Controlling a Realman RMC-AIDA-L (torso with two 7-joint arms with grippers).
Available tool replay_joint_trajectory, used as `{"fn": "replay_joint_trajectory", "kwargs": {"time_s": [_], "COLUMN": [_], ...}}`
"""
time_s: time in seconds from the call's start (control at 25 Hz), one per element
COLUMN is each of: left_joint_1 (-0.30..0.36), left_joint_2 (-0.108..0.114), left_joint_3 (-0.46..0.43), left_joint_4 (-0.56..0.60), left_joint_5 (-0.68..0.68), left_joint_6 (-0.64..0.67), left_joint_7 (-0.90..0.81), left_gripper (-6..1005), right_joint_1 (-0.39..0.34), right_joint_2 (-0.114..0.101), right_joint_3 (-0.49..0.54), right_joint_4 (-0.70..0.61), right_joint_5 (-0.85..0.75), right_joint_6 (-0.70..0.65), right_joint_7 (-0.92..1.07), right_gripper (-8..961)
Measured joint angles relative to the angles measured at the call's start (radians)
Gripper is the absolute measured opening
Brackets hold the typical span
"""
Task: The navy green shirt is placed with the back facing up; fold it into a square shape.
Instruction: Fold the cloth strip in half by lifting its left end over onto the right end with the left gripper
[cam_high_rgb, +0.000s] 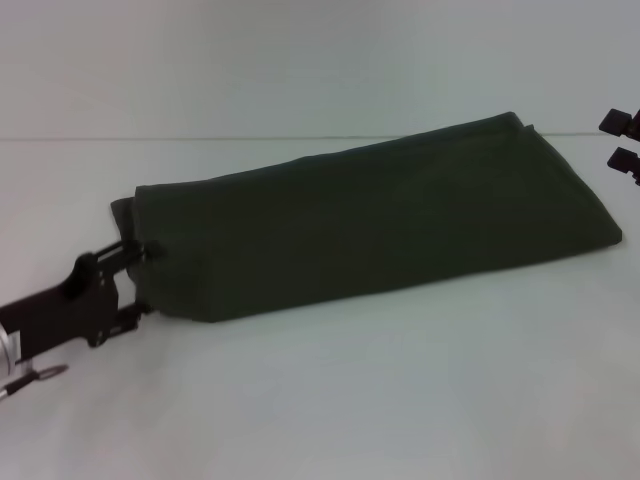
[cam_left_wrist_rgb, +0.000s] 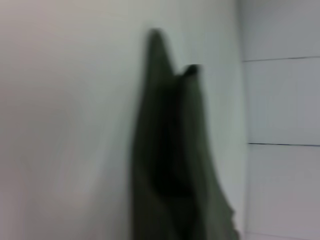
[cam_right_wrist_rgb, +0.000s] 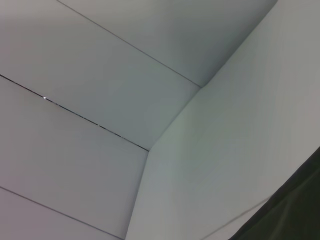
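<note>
The navy green shirt lies plain side up on the white table, folded into a long band that runs from near left to far right. My left gripper is at the band's near-left end, its two fingers spread apart on either side of the cloth's edge. My right gripper is at the right edge of the head view, just beyond the band's far-right end, fingers apart and not touching the cloth. The shirt shows blurred in the left wrist view, and a corner of it shows in the right wrist view.
The table's far edge meets a pale wall behind the shirt. The wall's panel seams show in the right wrist view. Bare table surface lies in front of the shirt.
</note>
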Motion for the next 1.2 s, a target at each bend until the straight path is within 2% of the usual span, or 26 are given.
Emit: {"fn": "replay_joint_trajectory", "kwargs": {"time_s": [0.2, 0.6, 0.96, 1.16, 1.2], "left_joint_1": [0.009, -0.064, -0.077, -0.079, -0.079], "left_joint_2": [-0.002, -0.002, -0.009, -0.013, -0.013], "left_joint_3": [0.007, 0.025, 0.032, 0.025, 0.024], "left_joint_4": [-0.001, -0.036, -0.039, -0.037, -0.037], "left_joint_5": [0.068, 0.07, 0.06, 0.045, 0.044], "left_joint_6": [-0.033, -0.144, -0.162, -0.142, -0.141], "left_joint_7": [-0.055, -0.035, -0.012, 0.022, 0.022], "left_gripper": [843, 843, 844, 762, 718], "right_joint_1": [-0.003, -0.003, -0.006, -0.011, -0.012], "right_joint_2": [0.001, 0.0, -0.001, -0.001, -0.001], "right_joint_3": [0.001, 0.002, 0.002, 0.003, 0.004], "right_joint_4": [0.002, 0.01, 0.013, 0.013, 0.013], "right_joint_5": [-0.001, -0.002, 0.002, 0.004, 0.004], "right_joint_6": [0.002, -0.003, -0.008, -0.009, -0.01], "right_joint_7": [0.0, -0.001, -0.004, -0.005, -0.005], "right_gripper": [802, 801, 801, 802, 802]}}
